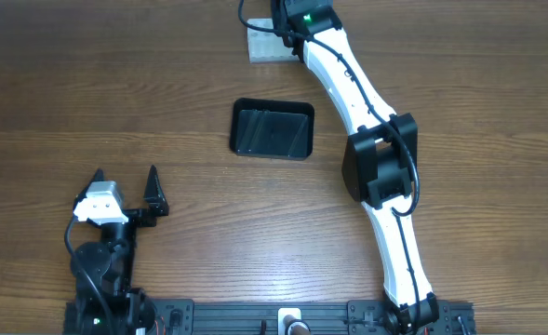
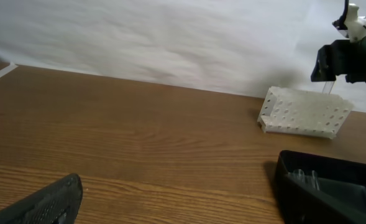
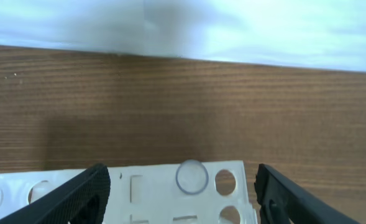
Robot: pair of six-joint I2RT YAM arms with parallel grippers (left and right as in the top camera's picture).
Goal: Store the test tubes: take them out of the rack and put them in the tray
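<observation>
A white test tube rack (image 1: pixel 262 45) stands at the table's far edge; it also shows in the left wrist view (image 2: pixel 304 112). One clear test tube (image 3: pixel 191 177) stands upright in a hole of the rack (image 3: pixel 170 186). My right gripper (image 3: pixel 183 186) hovers over that rack, open, one finger on each side of the tube. From the left wrist view the right gripper (image 2: pixel 347 59) hangs just above the tube (image 2: pixel 327 87). The black tray (image 1: pixel 272 105) lies mid-table with clear tubes (image 2: pixel 307 179) in it. My left gripper (image 1: pixel 125 183) rests open near the front left, holding nothing.
Bare wooden table (image 1: pixel 115 84) lies left of the tray and rack. The right arm (image 1: pixel 376 167) stretches across the table's right half. A white backdrop (image 2: pixel 170 37) rises behind the far edge.
</observation>
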